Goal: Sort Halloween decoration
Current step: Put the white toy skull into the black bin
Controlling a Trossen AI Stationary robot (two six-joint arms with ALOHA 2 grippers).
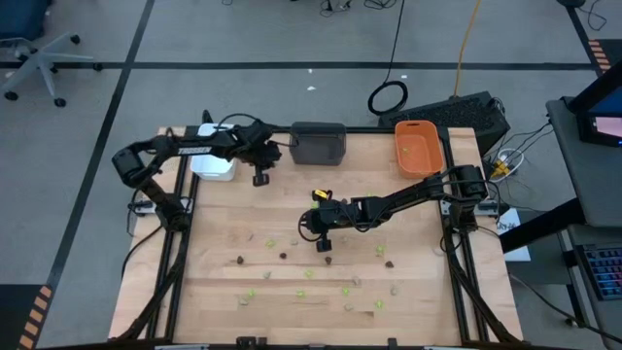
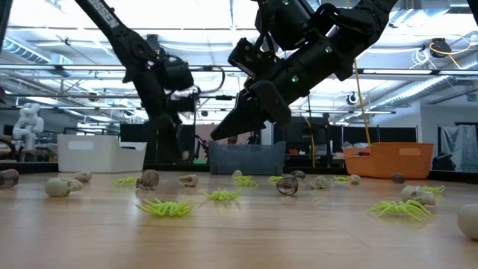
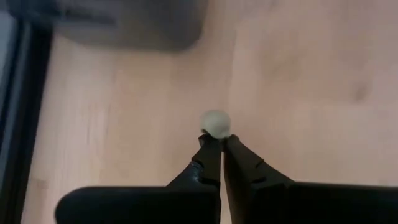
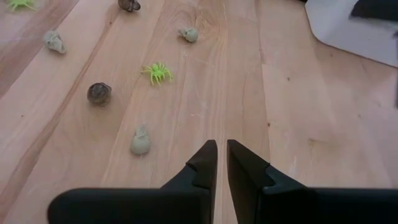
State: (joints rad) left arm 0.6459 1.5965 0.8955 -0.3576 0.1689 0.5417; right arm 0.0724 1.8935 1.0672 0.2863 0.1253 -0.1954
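Small decoration pieces lie scattered on the near half of the wooden table: lime green spiders [image 4: 157,73], pale beige skulls [image 4: 140,140] and dark brown-black ones [image 4: 99,93]. My left gripper [image 1: 260,177] is over the far left part of the table, between the white tray [image 1: 214,161] and the dark grey tray [image 1: 319,143]. It is shut on one pale beige piece [image 3: 216,122]. My right gripper [image 4: 222,152] hangs shut and empty above the middle of the table [image 1: 317,231], slanting down toward the scattered pieces. My left gripper pinches the round pale beige piece [image 3: 216,124] between the free ends of its two fingers [image 3: 210,149]. The fingers point down at the table from above. Most of the piece sticks out past the fingertips and seems lifted clear of the wood.
The orange tray [image 1: 420,148] stands at the far right, the dark grey tray [image 3: 124,25] at the far middle and the white tray [image 4: 354,28] at the far left. Bare wood lies between the trays and the pieces. A black frame rims the table [image 1: 292,204].
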